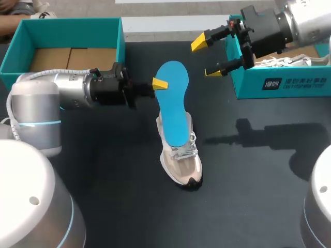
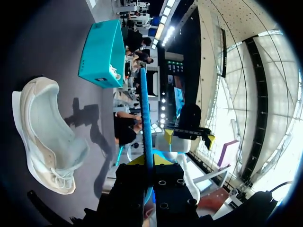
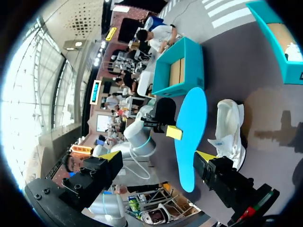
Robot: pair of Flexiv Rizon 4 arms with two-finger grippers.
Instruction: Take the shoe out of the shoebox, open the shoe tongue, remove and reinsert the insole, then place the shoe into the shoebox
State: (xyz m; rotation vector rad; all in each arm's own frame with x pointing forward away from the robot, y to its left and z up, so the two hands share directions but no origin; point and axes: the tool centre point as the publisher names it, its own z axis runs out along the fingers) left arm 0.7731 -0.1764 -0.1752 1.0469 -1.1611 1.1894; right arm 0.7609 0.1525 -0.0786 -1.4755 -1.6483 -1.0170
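Above shoe [image 1: 182,164], left tool [image 1: 159,84] clamps blue insole [image 1: 173,106]; right tool [image 1: 206,57] agape, well apart.

Dark, matte table [image 1: 103,170] top

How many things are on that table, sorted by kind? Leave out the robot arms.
Teal shoeboxes: 2, one on the left, one on the right
White shoe: 1
Blue insole: 1
Total: 4, leaving out a white item in the right box, too hidden to name.
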